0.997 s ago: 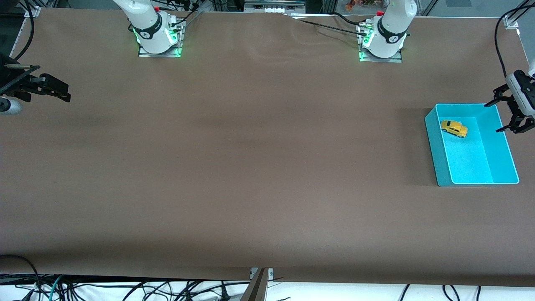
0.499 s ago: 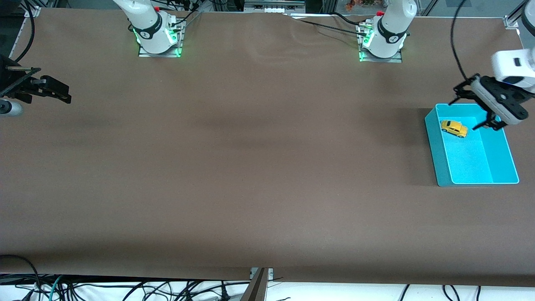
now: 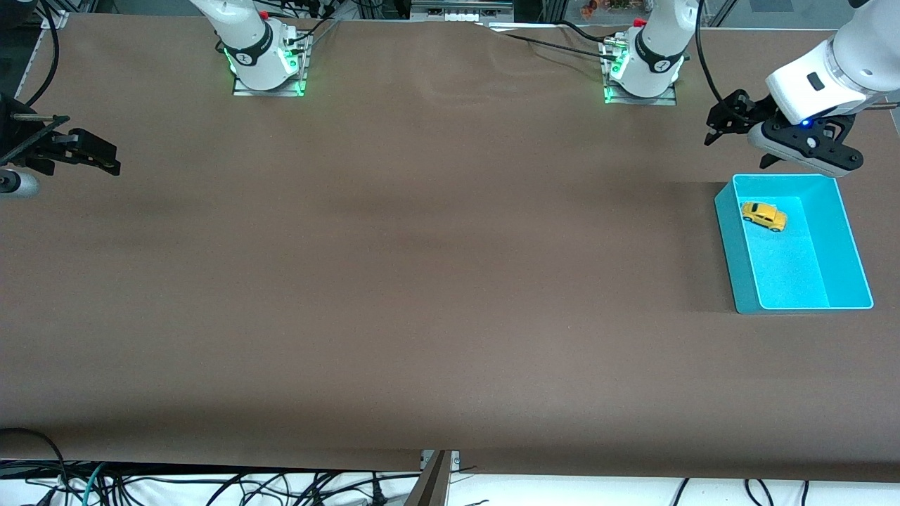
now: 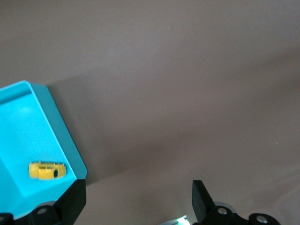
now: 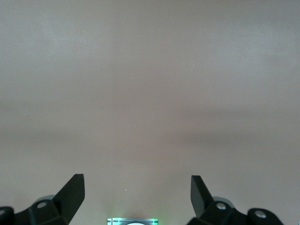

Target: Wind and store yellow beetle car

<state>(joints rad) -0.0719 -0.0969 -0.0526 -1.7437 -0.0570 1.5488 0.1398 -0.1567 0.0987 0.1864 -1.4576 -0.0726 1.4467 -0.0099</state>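
The yellow beetle car (image 3: 764,216) lies on the floor of the turquoise bin (image 3: 852,246), in the bin's half nearer the arm bases. It also shows in the left wrist view (image 4: 46,170), inside the bin (image 4: 57,123). My left gripper (image 3: 735,144) is open and empty in the air, over the brown table just outside the bin's corner closest to the left arm's base; it shows open in its wrist view (image 4: 138,192). My right gripper (image 3: 112,163) waits open and empty at the right arm's end of the table, over bare table in its wrist view (image 5: 137,185).
The two arm bases (image 3: 269,67) (image 3: 641,70) stand with green lights at the table's edge farthest from the front camera. Cables (image 3: 211,485) hang below the table's near edge. The brown cloth (image 3: 436,267) covers the table.
My left gripper has risen from over the bin and swung toward the left arm's base, off the bin. The car and the right gripper have not moved.
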